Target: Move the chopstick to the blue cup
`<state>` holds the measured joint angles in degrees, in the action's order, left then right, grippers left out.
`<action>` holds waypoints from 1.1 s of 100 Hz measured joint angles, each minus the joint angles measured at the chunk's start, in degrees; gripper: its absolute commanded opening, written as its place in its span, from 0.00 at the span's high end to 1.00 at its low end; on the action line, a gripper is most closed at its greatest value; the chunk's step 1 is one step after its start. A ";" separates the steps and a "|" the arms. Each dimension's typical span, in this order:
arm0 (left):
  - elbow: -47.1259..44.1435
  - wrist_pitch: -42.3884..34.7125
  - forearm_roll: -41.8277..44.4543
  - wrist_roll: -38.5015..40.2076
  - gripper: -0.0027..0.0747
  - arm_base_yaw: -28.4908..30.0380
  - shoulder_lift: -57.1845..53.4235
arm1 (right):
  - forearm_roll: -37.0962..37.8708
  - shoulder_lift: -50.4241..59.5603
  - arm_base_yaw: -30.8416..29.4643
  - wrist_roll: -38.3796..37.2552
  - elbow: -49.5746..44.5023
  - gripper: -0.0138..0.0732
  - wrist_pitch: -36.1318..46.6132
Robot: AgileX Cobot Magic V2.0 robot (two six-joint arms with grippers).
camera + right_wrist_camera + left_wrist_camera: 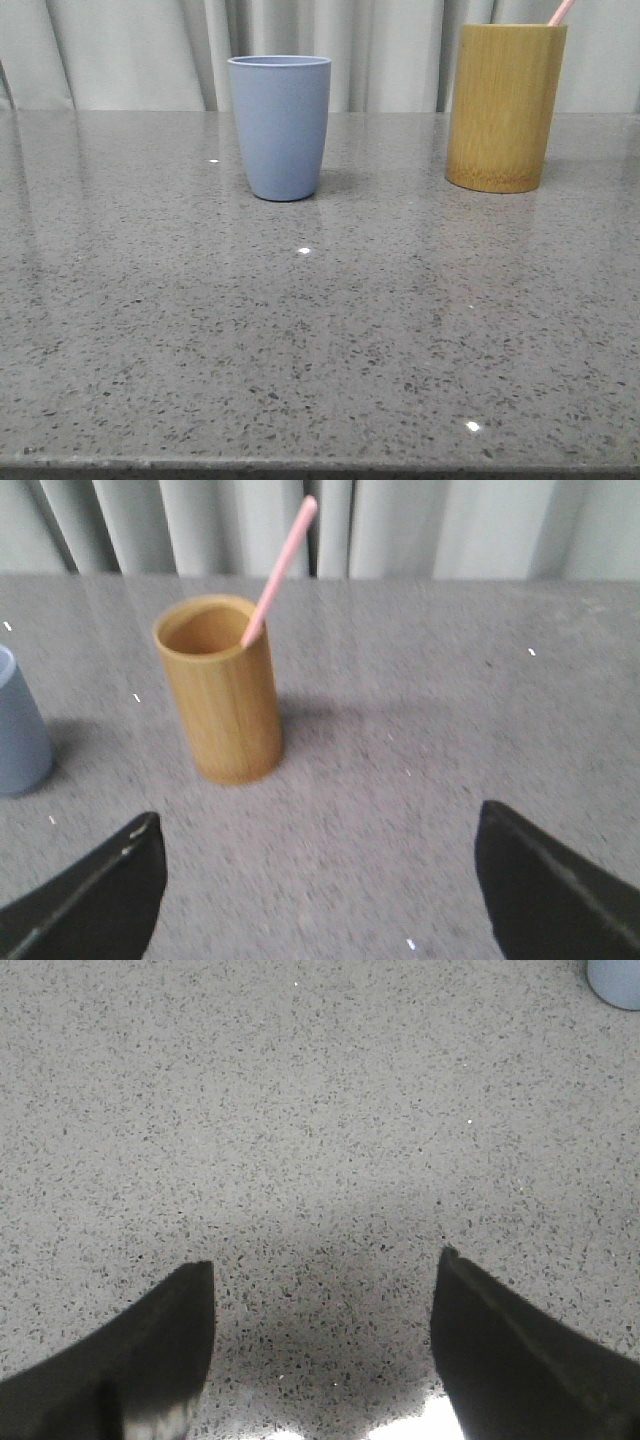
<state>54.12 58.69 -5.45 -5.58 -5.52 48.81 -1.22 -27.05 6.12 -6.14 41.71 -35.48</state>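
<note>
Hovering right pincer (320, 880), fingers spread

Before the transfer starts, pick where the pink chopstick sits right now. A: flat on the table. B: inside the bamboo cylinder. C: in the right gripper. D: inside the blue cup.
B: the chopstick leans out of the bamboo cylinder, with the right gripper open and empty.

The front view looks low and level across the grey table (320, 340) toward the curtain (140, 50), the left wrist view stares steeply down close to the tabletop, and the right wrist view slants forward, sharing the bamboo holder (222, 695) and blue cup (280, 125) with the front.
</note>
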 measured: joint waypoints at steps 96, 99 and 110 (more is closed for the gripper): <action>-0.02 -1.07 0.00 0.00 0.39 0.00 0.00 | -5.09 -37.48 0.00 -4.83 0.00 0.12 50.58; -0.02 -1.07 0.00 0.00 0.39 0.00 0.00 | -5.08 -38.29 0.00 -5.64 0.00 0.12 51.69; -0.02 -1.09 0.00 0.00 0.39 0.00 0.00 | -5.11 -41.38 0.00 -7.88 0.00 0.12 55.93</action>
<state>54.10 57.60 -5.45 -5.58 -5.52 48.81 -6.32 -68.43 6.12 -14.02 41.71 20.45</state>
